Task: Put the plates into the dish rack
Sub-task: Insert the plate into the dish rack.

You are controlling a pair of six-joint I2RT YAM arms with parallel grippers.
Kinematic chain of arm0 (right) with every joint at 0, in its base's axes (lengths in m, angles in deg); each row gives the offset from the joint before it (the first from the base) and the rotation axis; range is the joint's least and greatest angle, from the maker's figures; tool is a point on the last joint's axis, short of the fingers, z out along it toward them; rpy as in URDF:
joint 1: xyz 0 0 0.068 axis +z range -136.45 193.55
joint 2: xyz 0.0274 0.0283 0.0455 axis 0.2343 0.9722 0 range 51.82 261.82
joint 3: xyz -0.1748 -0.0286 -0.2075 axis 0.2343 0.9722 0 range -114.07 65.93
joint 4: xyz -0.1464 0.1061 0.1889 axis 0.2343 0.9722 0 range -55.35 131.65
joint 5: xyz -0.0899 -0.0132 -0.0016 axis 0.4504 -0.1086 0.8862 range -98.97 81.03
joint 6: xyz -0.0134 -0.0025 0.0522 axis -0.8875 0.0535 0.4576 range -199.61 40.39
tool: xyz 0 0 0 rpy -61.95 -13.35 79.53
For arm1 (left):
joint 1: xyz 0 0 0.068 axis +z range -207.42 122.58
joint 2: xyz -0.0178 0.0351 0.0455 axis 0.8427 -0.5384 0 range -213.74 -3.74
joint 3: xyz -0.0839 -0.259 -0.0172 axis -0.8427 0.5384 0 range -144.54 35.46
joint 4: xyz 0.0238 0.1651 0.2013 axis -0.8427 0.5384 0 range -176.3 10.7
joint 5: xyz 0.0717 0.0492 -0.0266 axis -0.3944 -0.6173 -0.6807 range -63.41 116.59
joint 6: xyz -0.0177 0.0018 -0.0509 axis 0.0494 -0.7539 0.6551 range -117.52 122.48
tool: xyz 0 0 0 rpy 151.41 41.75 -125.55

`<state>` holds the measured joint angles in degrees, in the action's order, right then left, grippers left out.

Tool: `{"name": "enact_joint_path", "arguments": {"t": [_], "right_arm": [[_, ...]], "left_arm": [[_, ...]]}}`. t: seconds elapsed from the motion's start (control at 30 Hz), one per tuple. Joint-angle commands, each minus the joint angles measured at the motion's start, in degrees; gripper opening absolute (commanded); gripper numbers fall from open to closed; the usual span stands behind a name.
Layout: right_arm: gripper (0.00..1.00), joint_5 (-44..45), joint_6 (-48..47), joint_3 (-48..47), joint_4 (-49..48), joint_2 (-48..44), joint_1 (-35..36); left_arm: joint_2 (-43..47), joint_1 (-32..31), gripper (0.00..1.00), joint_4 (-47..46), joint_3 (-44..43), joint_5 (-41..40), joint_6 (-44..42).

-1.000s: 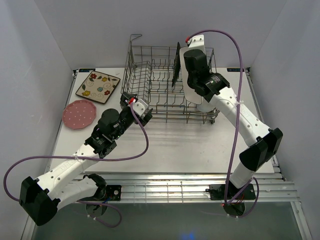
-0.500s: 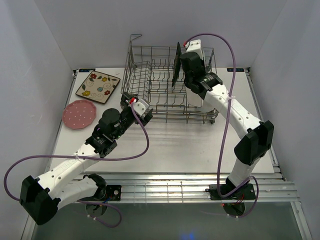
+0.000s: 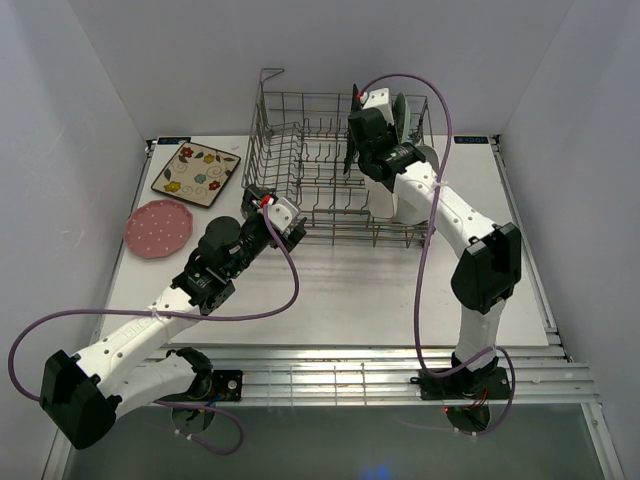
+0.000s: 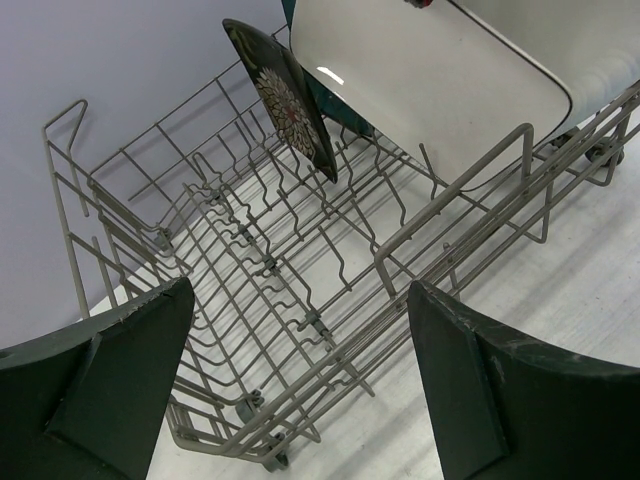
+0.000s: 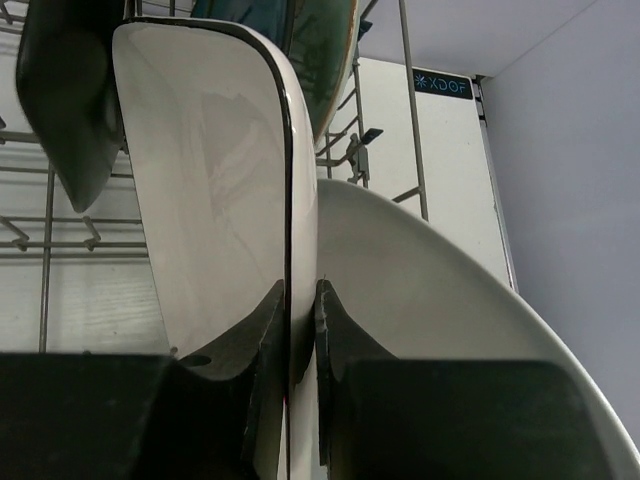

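Entry, right side: my right pincer (image 5: 297,300), fingers pressed narrow on the rim of the white rectangular plate (image 5: 215,180), which I hold on edge inside the dish rack (image 3: 300,150). Change over the last second: my right arm has swung left and deeper over the rack, elbow folded higher, so the plate has gone lower in the rack's right half. Neighbours: white oval plate (image 5: 420,300) close on the plate's right, touching or nearly so; I cannot tell which. Teal plate (image 5: 325,50) stands just behind. Dark patterned plate (image 4: 285,100) stands upright in the tines further left, apart from mine. Whether my plate's lower edge is seated between tines is hidden from every view. Judgement: this is the placing step, not finished, since the grip is not released; letting go before the edge sits in a slot could tip the plate onto the oval one. Entry, left side: my left pincer (image 4: 300,288), jaws spread wide, nothing in them, at the rack's near left corner, unmoved across the same second. Outstanding stock: cream floral square plate (image 3: 196,172) and pink dotted round plate (image 3: 158,227), both flat on the table (image 3: 350,290) left of the rack, well apart from either pincer. Judgement: most plates loaded, two left for the idle left side.
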<state>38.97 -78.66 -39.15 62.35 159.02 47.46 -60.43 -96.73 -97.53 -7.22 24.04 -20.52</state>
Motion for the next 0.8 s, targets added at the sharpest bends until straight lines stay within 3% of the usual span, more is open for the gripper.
{"name": "enact_joint_path", "arguments": {"t": [0.0, 0.3, 0.77], "right_arm": [[0.08, 3.4, 0.0, -6.2, -5.6, 1.7, -1.6], [0.08, 5.6, 3.7, -5.6, -4.4, 3.8, -2.1], [0.08, 3.6, 4.6, -5.2, -3.2, -2.8, -2.1]], "left_arm": [[0.4, 0.3, 0.98, -0.9, 0.7, 0.3, 0.6], [0.1, 0.3, 0.98, -1.0, 0.6, 0.2, 0.6], [-0.2, 0.3, 0.98, -1.2, 0.7, 0.2, 0.2]]}}
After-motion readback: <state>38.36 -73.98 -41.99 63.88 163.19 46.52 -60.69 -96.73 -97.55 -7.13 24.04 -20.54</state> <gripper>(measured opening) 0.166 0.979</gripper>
